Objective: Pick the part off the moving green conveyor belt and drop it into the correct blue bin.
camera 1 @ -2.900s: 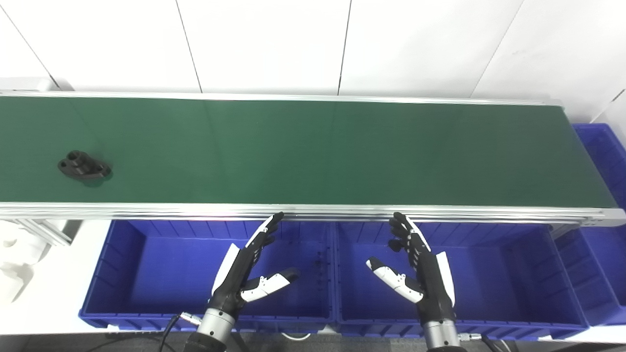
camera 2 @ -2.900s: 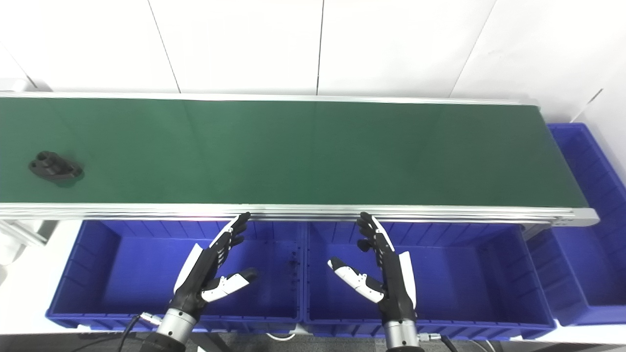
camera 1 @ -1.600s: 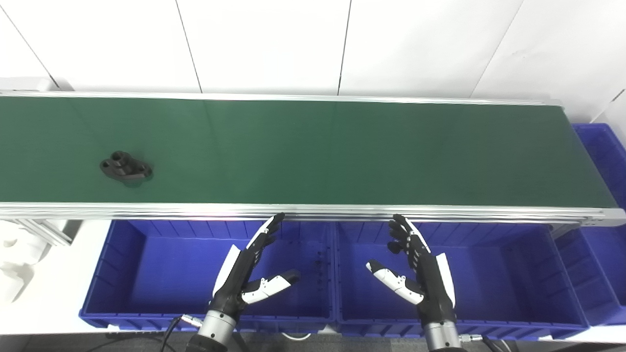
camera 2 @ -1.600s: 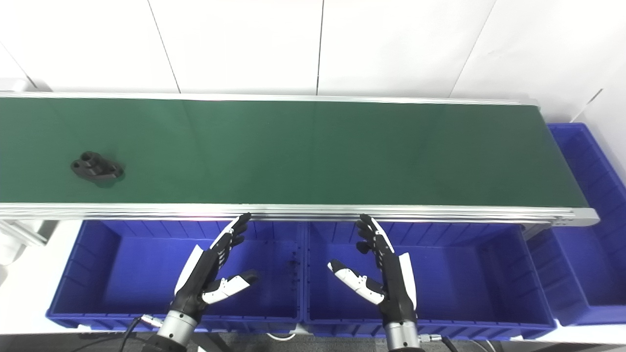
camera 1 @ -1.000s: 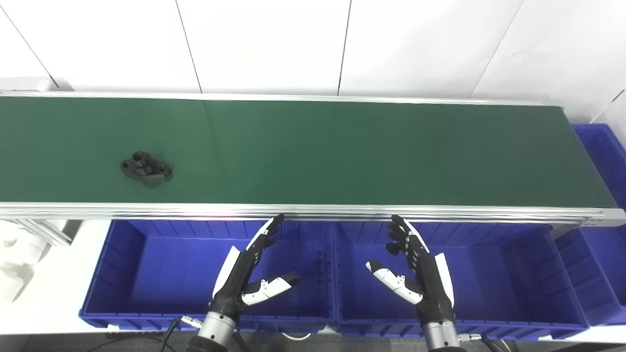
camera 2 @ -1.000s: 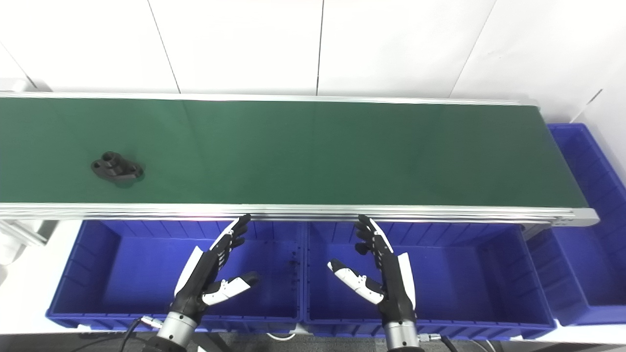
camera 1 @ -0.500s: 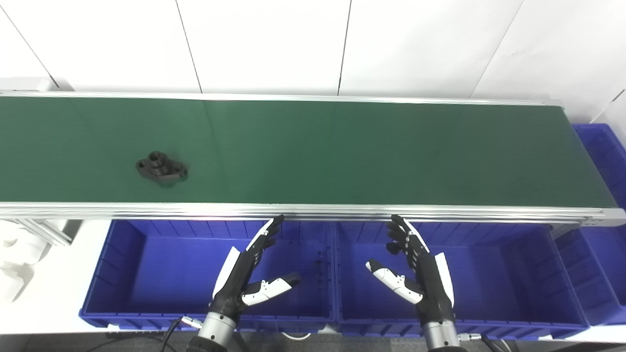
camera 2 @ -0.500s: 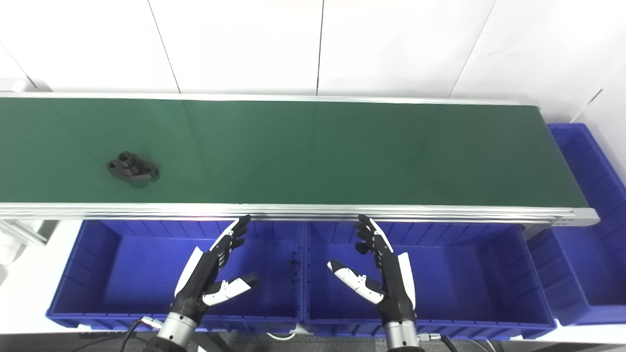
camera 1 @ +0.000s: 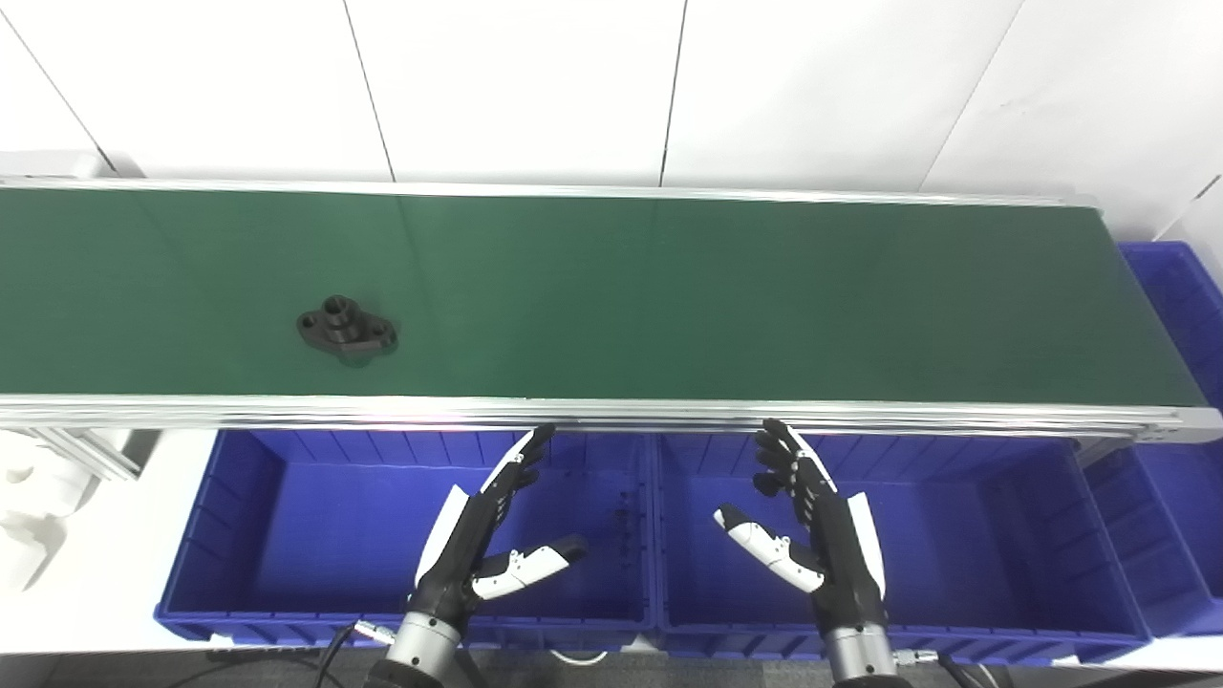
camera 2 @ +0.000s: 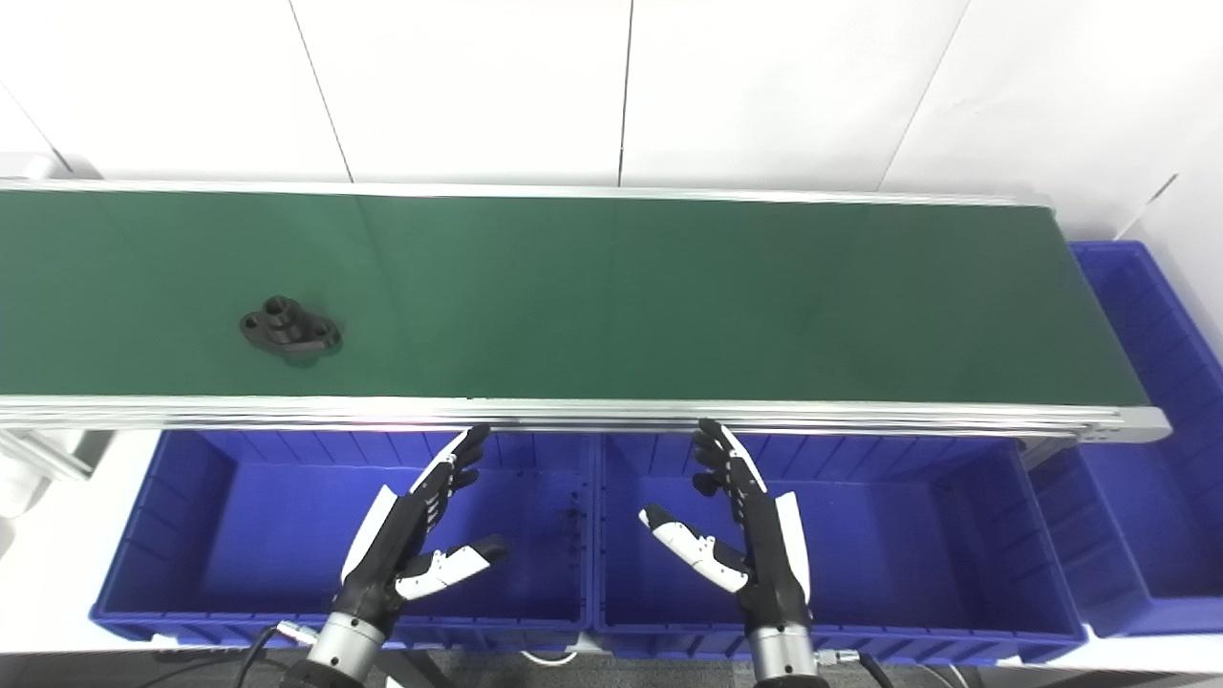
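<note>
Left hand point(camera 1: 478, 540) raised over the left blue bin point(camera 1: 239, 573), fingers straight and spread from the thumb, holding nothing. Right hand point(camera 1: 822, 535) likewise splayed and bare, poised above the middle blue bin point(camera 1: 1051, 564), palm turned toward its partner. Fingertips of both just short of the silver rail point(camera 1: 611, 414) edging the conveyor. Beyond that rail, the green conveyor belt point(camera 1: 717, 296), running across the whole view. On the belt, left of both hands and near the front edge, the black part point(camera 1: 346, 327): flat flange, raised round boss, lying well apart from either hand. At far right, a third blue bin point(camera 1: 1180, 306) past the belt's end.
</note>
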